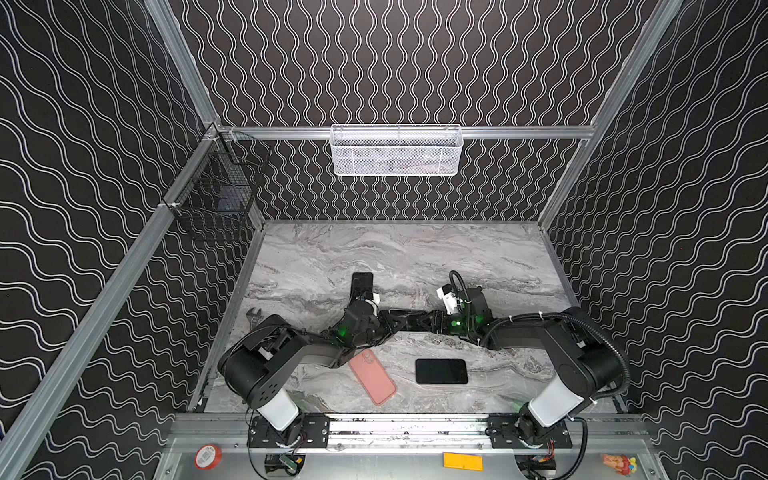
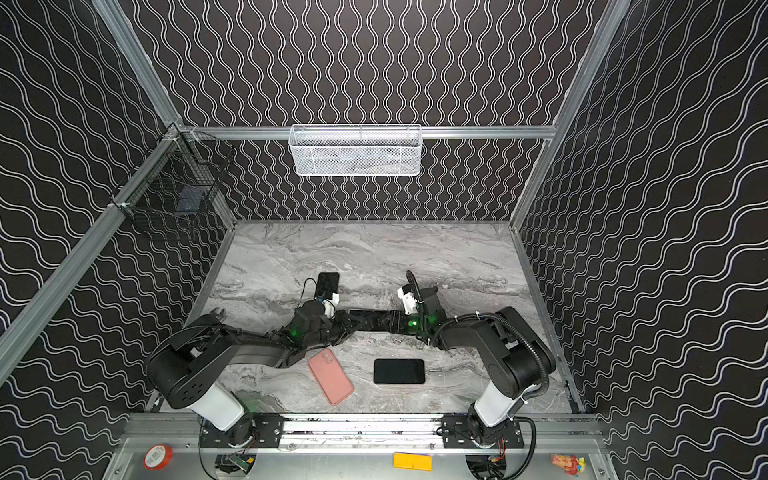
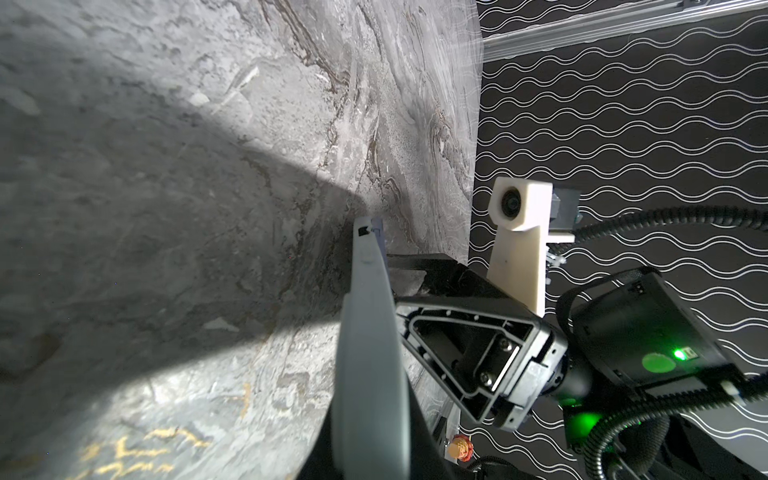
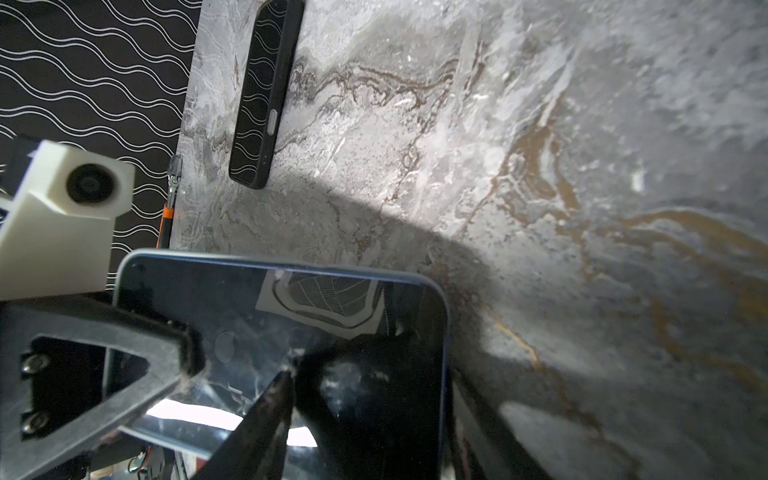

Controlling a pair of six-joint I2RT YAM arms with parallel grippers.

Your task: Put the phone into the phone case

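Spanning the gap between the two arms, the blue-rimmed phone (image 1: 409, 318) hangs raised over the middle of the marble-patterned desk (image 1: 374, 257). Its long axis runs parallel to the desk's front edge, one short end pointing at each arm. In both top views it shows only as a narrow dark bar. The left wrist view catches it edge-on (image 3: 365, 332), while the right wrist view looks onto its glossy screen (image 4: 249, 299).

The left gripper (image 1: 388, 324) is clamped narrow on the end nearer the left edge, and one of its fingers (image 4: 124, 324) lies flat on the screen. The right gripper (image 1: 428, 322) is letting go of the opposite end.

The pink phone case (image 1: 372, 382) lies flat near the front edge, left of centre. Its long axis is diagonal, with the camera-cutout end pointing toward the left arm and the other end toward the front edge. Just beside it, apart, a black phone (image 1: 441, 371) lies flat with its long axis along the front edge.

Farther back, a black-cased phone (image 1: 361, 282) lies with its long axis pointing at the rear edge, its near end hidden under the left wrist.
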